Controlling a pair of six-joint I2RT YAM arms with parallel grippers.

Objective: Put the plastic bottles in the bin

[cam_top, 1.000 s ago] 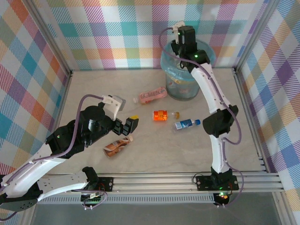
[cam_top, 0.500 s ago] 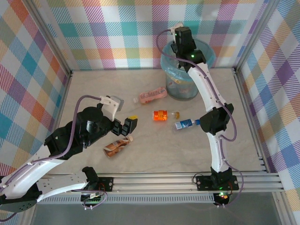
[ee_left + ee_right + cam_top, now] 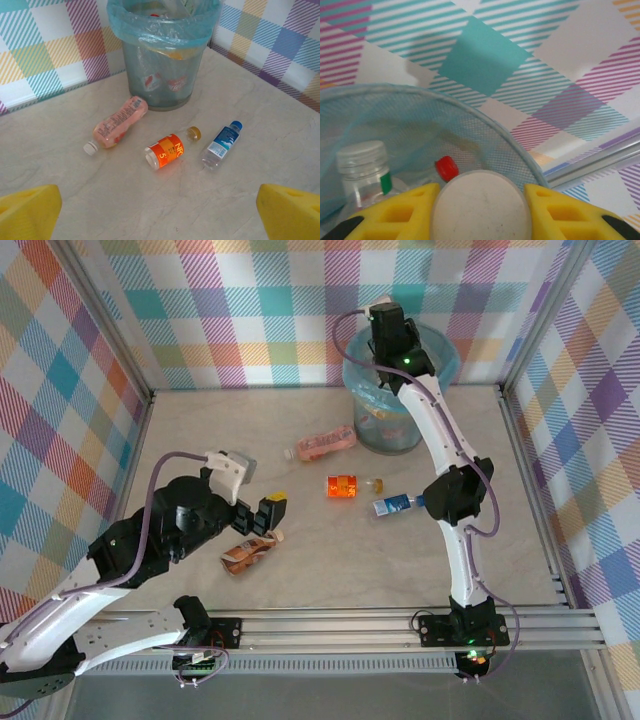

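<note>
Drop step in hand, by my reading. Right gripper (image 3: 385,328) hangs over the mouth of the bin (image 3: 400,430), clenched on the held bottle (image 3: 480,207). The wrist view shows a pale round end wedged between the yellow pads (image 3: 400,212); which end it is I cannot tell. Below it, inside the blue liner, lie a white-capped bottle (image 3: 362,167) and a red cap (image 3: 446,167), already binned. Left gripper (image 3: 265,515) is spread wide with nothing in it, held high above the table, well clear of the brown-labelled bottle (image 3: 250,552) at front left. On the table, all lying down: pink bottle (image 3: 120,122), orange bottle (image 3: 167,150) and blue-capped bottle (image 3: 222,142), near one another but not touching, just in front of the bin. Next move calls for the right fingers to let go while the load sits inside the rim. The left arm should then descend, straddle the brown-labelled bottle across its width, and close.
</note>
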